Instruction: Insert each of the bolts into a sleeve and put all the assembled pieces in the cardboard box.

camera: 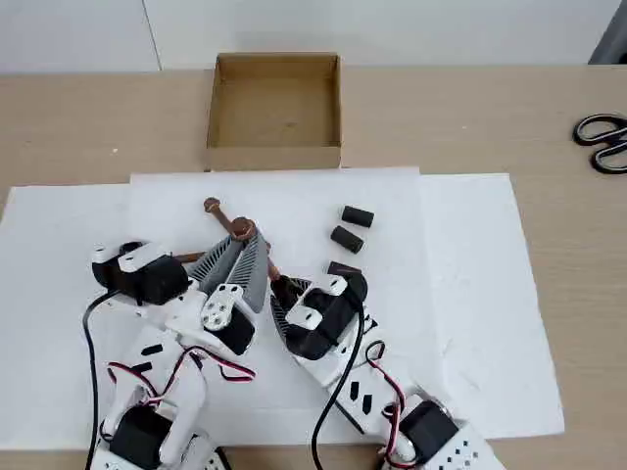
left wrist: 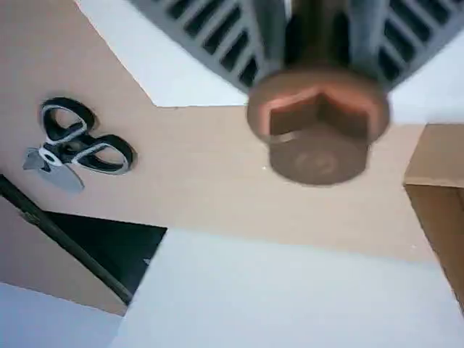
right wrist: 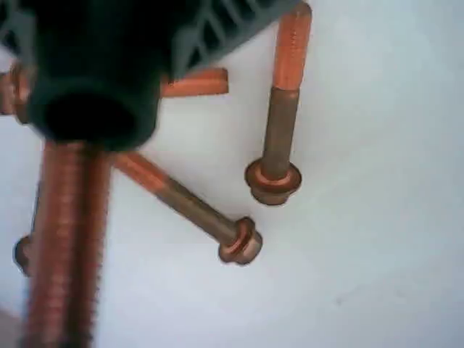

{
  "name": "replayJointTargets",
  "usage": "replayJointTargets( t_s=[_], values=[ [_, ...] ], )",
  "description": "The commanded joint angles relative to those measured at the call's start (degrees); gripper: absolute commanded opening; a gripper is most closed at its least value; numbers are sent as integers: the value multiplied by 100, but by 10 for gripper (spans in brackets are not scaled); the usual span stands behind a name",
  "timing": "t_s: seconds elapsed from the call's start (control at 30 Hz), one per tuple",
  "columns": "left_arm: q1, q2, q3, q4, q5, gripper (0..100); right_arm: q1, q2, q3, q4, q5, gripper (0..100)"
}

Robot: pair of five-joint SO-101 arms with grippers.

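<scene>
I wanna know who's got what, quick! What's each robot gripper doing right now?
The left gripper: closed on a bolt.
The right gripper: closed on a black sleeve.

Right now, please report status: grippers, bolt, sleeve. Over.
Left gripper shut on bolt. Right gripper shut on sleeve, bolt tip at its mouth. Cardboard box holds no pieces yet. Loose bolts on paper nearby.

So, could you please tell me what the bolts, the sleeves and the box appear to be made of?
Bolts: metal, coppery sheen, cut threads. Sleeves: matte black, likely plastic or rubber. Box: plain brown cardboard, raw edges.
</scene>
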Motion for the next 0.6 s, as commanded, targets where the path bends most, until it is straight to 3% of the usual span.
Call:
replayJointTargets(
  t_s=[0.0,0.57],
  values=[
    [220,-53,-40,-149,26,5,-40,-127,-237,-171,62,2],
    [237,-70,-40,299,-9,5,-40,-127,-237,-171,62,2]
  ],
)
